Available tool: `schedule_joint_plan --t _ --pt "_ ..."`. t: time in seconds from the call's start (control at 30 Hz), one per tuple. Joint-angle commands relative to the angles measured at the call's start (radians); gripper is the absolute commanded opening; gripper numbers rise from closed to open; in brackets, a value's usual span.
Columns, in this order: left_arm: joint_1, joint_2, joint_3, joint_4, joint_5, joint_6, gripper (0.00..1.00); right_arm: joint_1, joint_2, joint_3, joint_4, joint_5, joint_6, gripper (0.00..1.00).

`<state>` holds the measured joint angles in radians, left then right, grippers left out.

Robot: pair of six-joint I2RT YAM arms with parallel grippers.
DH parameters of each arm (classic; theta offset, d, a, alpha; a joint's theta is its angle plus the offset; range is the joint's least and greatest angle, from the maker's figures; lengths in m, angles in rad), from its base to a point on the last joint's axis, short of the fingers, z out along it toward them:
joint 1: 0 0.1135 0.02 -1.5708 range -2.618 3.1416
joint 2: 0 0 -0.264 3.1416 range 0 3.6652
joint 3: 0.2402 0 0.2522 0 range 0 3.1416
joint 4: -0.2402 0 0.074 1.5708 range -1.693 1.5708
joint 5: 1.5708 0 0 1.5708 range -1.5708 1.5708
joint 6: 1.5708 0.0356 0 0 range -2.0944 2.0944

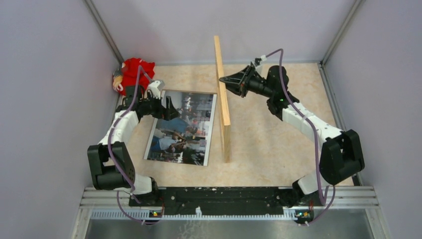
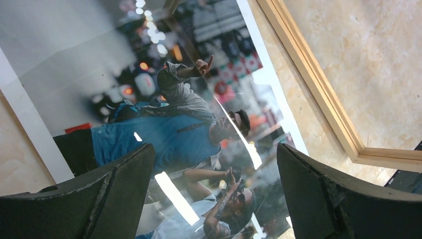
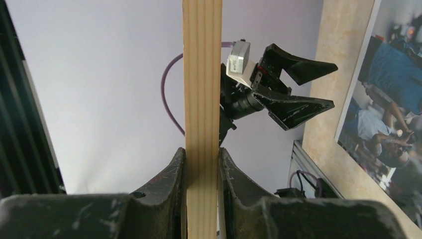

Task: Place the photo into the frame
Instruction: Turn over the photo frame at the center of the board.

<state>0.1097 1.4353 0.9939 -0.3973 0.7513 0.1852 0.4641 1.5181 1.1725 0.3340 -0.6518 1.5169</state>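
The photo [image 1: 184, 129], a glossy crowd scene in blue and dark tones, lies face up on the table left of centre. The frame [image 1: 224, 99], thin light wood, stands upright on its long edge just right of the photo. My right gripper [image 1: 222, 79] is shut on the frame's upper rail; in the right wrist view the wood [image 3: 201, 74] runs between both fingers [image 3: 164, 189]. My left gripper [image 1: 171, 108] is open and empty, hovering over the photo's far left part. In the left wrist view the photo [image 2: 174, 124] fills the gap between the fingers [image 2: 114, 199], with the frame [image 2: 318, 94] at right.
A red cloth toy [image 1: 134, 72] sits in the far left corner against the wall. Grey walls enclose the beige table [image 1: 278, 134] on three sides. A metal rail [image 1: 229, 199] runs along the near edge. The photo also shows in the right wrist view [image 3: 388, 99].
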Motion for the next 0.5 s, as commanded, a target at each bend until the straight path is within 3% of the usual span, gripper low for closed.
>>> schedule_joint_plan --t 0.0,0.13,0.2,0.27,0.47 --pt "-0.006 -0.035 0.048 0.016 0.052 -0.011 0.99 -0.051 -0.093 -0.064 0.26 -0.017 0.12 0.0" --pt "-0.018 -0.046 0.054 0.032 0.05 -0.014 0.99 -0.104 -0.123 -0.117 0.252 -0.053 0.099 0.0" --pt "-0.02 -0.045 0.052 0.037 0.044 -0.013 0.99 -0.134 -0.143 -0.129 0.218 -0.08 0.069 0.12" --pt "-0.021 -0.038 0.049 0.043 0.039 -0.012 0.99 -0.159 -0.17 -0.144 0.183 -0.09 0.016 0.31" --pt "-0.025 -0.002 0.048 0.036 0.011 -0.01 0.99 -0.254 -0.219 -0.14 0.014 -0.149 -0.117 0.39"
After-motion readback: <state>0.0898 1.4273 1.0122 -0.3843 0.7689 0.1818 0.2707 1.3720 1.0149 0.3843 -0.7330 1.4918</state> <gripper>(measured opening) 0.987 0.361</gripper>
